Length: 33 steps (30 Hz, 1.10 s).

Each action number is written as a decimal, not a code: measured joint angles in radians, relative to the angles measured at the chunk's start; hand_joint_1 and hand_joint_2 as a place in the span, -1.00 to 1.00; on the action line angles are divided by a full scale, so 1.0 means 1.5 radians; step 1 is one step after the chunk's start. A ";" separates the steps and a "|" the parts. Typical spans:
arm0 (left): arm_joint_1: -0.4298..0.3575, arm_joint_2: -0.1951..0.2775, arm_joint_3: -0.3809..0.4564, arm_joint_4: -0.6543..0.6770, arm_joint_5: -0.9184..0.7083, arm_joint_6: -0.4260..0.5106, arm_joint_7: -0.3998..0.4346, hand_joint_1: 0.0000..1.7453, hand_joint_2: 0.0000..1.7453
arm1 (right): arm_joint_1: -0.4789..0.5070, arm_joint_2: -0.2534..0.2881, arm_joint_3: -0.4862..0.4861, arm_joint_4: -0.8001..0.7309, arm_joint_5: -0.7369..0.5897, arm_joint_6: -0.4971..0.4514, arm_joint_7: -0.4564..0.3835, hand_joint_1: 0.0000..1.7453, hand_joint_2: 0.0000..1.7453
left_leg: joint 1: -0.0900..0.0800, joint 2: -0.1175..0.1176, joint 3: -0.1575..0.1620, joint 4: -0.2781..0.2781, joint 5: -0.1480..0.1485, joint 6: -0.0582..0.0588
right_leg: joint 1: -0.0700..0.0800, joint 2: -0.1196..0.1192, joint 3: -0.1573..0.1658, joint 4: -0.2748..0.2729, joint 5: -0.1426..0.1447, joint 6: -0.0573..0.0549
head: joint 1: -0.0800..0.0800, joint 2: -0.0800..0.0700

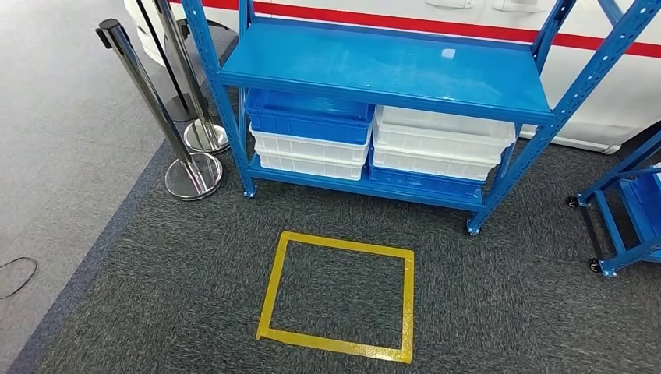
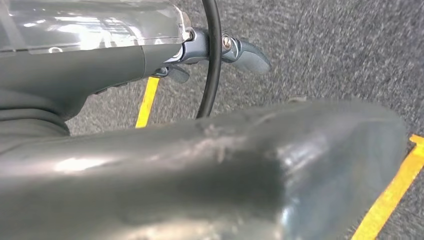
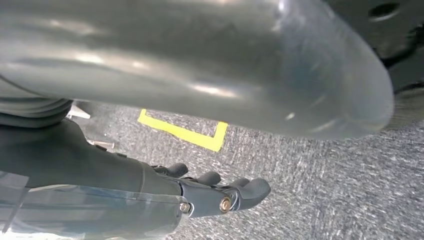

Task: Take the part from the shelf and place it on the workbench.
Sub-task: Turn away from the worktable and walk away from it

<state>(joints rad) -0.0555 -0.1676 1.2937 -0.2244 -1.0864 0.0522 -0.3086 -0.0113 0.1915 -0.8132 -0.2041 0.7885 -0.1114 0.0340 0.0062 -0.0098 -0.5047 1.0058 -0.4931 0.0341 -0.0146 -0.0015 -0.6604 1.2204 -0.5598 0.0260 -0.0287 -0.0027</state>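
Left hand: the left hand (image 2: 150, 165) hangs over the dark carpet (image 1: 499, 312); its thick thumb is in the foreground and darker fingers (image 2: 247, 56) lie stretched out beyond it, with nothing in them.
Right hand: the right hand (image 3: 165, 145) also hangs over the carpet, fingers (image 3: 245, 192) stretched out and apart, holding nothing.
Square: a yellow tape square (image 1: 337, 296) is on the carpet; its tape lines run under and beside both hands in the wrist views.
Shelf: a blue rack (image 1: 390, 70) stands ahead of both hands, past the square, well apart from them; its upper board is bare blue.
Bins: on the lower board, a blue bin (image 1: 308, 117) sits on two white bins (image 1: 308, 154) ahead of the left hand; white bins (image 1: 440, 140) sit on a blue one (image 1: 425, 183) ahead of the right hand.
Part: I cannot tell where the part is; the bins' insides are hidden.
Posts: chrome barrier posts (image 1: 167, 117) stand beyond the left hand, beside the rack.
Cart: a blue wheeled frame (image 1: 620, 210) stands off beyond the right hand.
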 joint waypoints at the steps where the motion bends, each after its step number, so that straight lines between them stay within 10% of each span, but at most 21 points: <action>1: 0.000 -0.001 0.000 0.000 0.000 0.000 0.000 -1.00 -1.00 | 0.002 0.000 0.000 0.000 0.000 0.000 0.000 -1.00 -1.00 | 0.000 -0.001 0.007 0.000 -0.006 -0.003 | 0.000 0.000 0.011 -0.044 0.035 -0.002 | 0.000 0.000; 4: -0.001 -0.003 0.001 -0.001 0.000 0.000 0.000 -1.00 -1.00 | 0.003 0.000 -0.002 0.000 0.000 0.000 0.000 -1.00 -1.00 | -0.002 -0.001 0.022 0.002 -0.024 -0.015 | 0.005 0.000 0.030 -0.117 0.071 -0.014 | 0.000 0.000; 8: -0.004 -0.005 0.001 -0.003 0.000 0.002 -0.001 -1.00 -1.00 | 0.001 0.002 -0.005 0.000 0.001 0.000 0.001 -1.00 -1.00 | -0.002 0.001 0.026 0.031 -0.035 -0.029 | 0.003 0.000 0.050 -0.123 0.065 -0.032 | 0.000 0.000; 13: -0.002 -0.007 0.001 -0.004 0.000 0.002 -0.001 -1.00 -1.00 | 0.001 0.002 -0.007 0.000 0.007 0.000 -0.002 -1.00 -1.00 | 0.003 0.002 -0.089 0.194 -0.097 -0.040 | 0.003 0.001 0.075 -0.126 0.044 -0.040 | 0.000 0.000; 16: 0.000 -0.007 0.001 -0.005 0.000 0.002 -0.001 -1.00 -1.00 | 0.002 0.003 -0.007 0.000 0.009 0.001 -0.003 -1.00 -1.00 | 0.002 0.003 -0.092 0.123 -0.043 -0.033 | 0.003 0.001 0.099 -0.127 0.025 -0.037 | 0.000 0.000; 18: 0.001 -0.007 0.002 -0.005 0.000 0.002 0.000 -1.00 -1.00 | 0.001 0.003 -0.007 0.000 0.010 0.001 -0.003 -1.00 0.00 | -0.002 0.004 -0.080 0.055 0.011 -0.025 | 0.004 0.002 0.111 -0.125 0.013 -0.032 | 0.000 0.000; 20: 0.002 -0.007 0.002 -0.005 0.000 0.002 0.000 -1.00 -1.00 | 0.000 0.004 -0.008 0.000 0.010 0.000 -0.002 -1.00 0.00 | -0.005 0.005 -0.075 0.033 0.025 -0.017 | 0.006 0.003 0.118 -0.123 0.008 -0.023 | 0.000 0.000; 22: 0.002 -0.007 0.003 -0.006 -0.001 0.002 0.001 -1.00 -1.00 | -0.001 0.003 -0.009 0.000 0.006 0.002 -0.001 -1.00 -1.00 | -0.004 0.004 -0.061 0.026 0.027 -0.009 | 0.005 0.003 0.124 -0.117 0.007 -0.014 | 0.000 0.000; 24: 0.001 -0.008 0.003 -0.006 -0.002 0.001 0.002 -1.00 -1.00 | -0.002 0.003 -0.014 0.000 -0.001 0.002 0.000 -1.00 -1.00 | -0.001 0.005 -0.046 0.017 0.025 0.000 | 0.004 0.002 0.112 -0.083 -0.003 -0.008 | 0.000 0.000; 28: 0.000 -0.008 0.003 -0.006 -0.003 0.000 0.003 -1.00 -1.00 | -0.004 0.003 -0.022 0.000 0.000 -0.005 0.001 -1.00 -1.00 | -0.002 0.011 -0.030 0.015 0.010 0.006 | 0.001 0.002 0.016 0.043 -0.057 0.002 | 0.000 0.000; 30: 0.000 -0.008 0.003 -0.006 -0.003 -0.001 0.004 -1.00 -1.00 | -0.001 0.003 -0.022 0.000 0.005 -0.009 0.002 -1.00 -1.00 | -0.002 0.011 -0.016 0.015 -0.002 0.004 | 0.000 0.002 0.000 0.031 -0.038 0.003 | 0.000 0.000; 33: 0.001 -0.008 0.004 -0.006 -0.004 -0.004 0.006 -1.00 -1.00 | 0.003 0.003 -0.025 0.000 0.006 -0.010 0.003 -1.00 -1.00 | -0.002 0.016 0.008 0.015 -0.022 -0.003 | 0.004 -0.020 0.021 -0.077 0.048 -0.008 | 0.000 0.000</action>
<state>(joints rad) -0.0542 -0.1789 1.2994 -0.2339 -1.0921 0.0459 -0.3002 -0.0071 0.1961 -0.8504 -0.2037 0.7982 -0.1265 0.0387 0.0028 0.0144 -0.4922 1.0276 -0.5260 0.0290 -0.0080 -0.0312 -0.6294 1.1045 -0.4878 0.0134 -0.0287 -0.0027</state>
